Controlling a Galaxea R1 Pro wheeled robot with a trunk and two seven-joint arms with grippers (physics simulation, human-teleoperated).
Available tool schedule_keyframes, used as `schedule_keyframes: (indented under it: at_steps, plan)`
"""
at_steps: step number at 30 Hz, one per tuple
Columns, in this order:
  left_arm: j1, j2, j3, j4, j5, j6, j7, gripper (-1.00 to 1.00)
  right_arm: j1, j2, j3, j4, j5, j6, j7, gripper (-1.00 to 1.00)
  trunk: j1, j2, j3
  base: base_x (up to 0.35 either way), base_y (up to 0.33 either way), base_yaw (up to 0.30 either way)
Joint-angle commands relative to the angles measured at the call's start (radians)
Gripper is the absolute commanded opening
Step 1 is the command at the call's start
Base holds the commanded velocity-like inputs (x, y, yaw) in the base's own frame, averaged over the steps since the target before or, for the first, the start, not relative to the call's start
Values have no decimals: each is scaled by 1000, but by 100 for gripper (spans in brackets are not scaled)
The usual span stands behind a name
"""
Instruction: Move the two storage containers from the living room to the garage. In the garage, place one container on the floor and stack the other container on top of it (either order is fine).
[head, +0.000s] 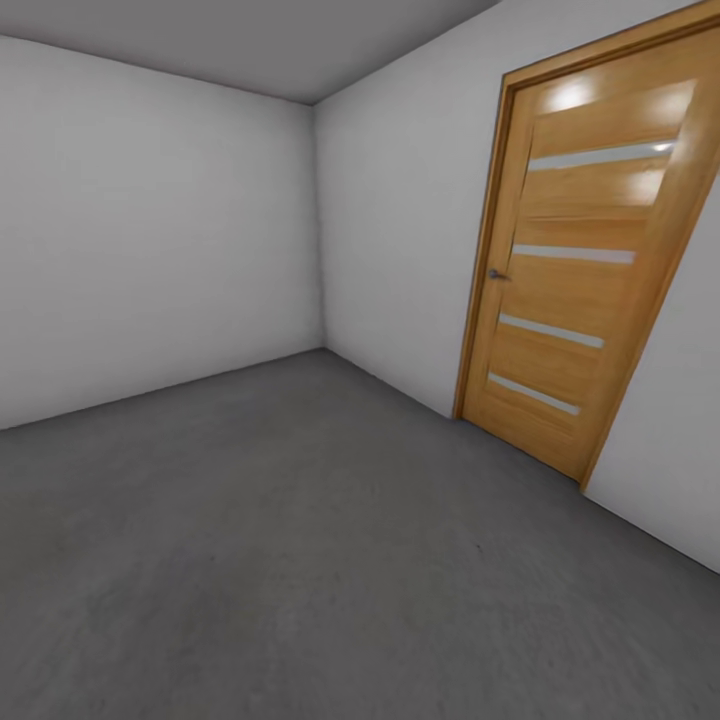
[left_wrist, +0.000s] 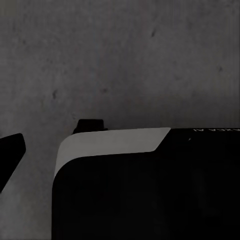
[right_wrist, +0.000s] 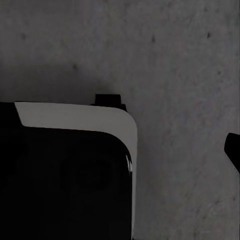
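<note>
Fingers of either gripper cannot be made out clearly in any view, so whether they stand apart or together cannot be told.

From the head camera, the garage is seen as a bare corner. The floor (head: 300, 560) is dark grey, rough concrete that spreads across the lower half of the view. Two plain white walls (head: 150, 230) meet at a corner left of centre, under a grey ceiling (head: 280, 45). A wooden door (head: 585, 270) with four pale horizontal strips is set in the right-hand wall inside a wooden frame; it is shut, and a small dark handle (head: 496, 274) is seen on its left edge.

In the left wrist view, the speckled concrete floor (left_wrist: 125, 55) is seen close up. A large black body with a pale grey rounded edge (left_wrist: 130, 190) is seen in the foreground; it appears to belong to the robot, though which part cannot be told. A small dark block (left_wrist: 90, 125) rises just behind it, and a dark pointed shape (left_wrist: 10, 155) is cut off by the picture's edge.

In the right wrist view, the same grey floor (right_wrist: 175, 60) is seen. A black body with a pale grey rounded edge (right_wrist: 60, 175) sits in the foreground, with a small dark block (right_wrist: 108, 99) just behind it and a dark shape (right_wrist: 233, 150) at the picture's edge.
</note>
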Motion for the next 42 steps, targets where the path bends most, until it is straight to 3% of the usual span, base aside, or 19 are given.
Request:
schedule_keyframes:
  at_steps: [1, 14, 32, 42]
  plan:
    - [0, 0, 1, -1, 0, -2, 0, 100, 0, 0, 1, 0, 0, -1, 0, 100, 1, 0, -1, 347, 73, -1]
    - [0, 0, 1, 0, 0, -3, 0, 100, 0, 2, 2, 0, 0, -1, 1, 100, 1, 0, -1, 347, 72, -33]
    - [0, 0, 1, -1, 0, -3, 0, 100, 0, 1, 1, 0, 0, -1, 2, 100, 1, 0, -1, 328, 43, -250]
    - [0, 0, 1, -1, 0, -3, 0, 100, 0, 1, 1, 0, 0, -2, 2, 100, 1, 0, -1, 77, 1, -264]
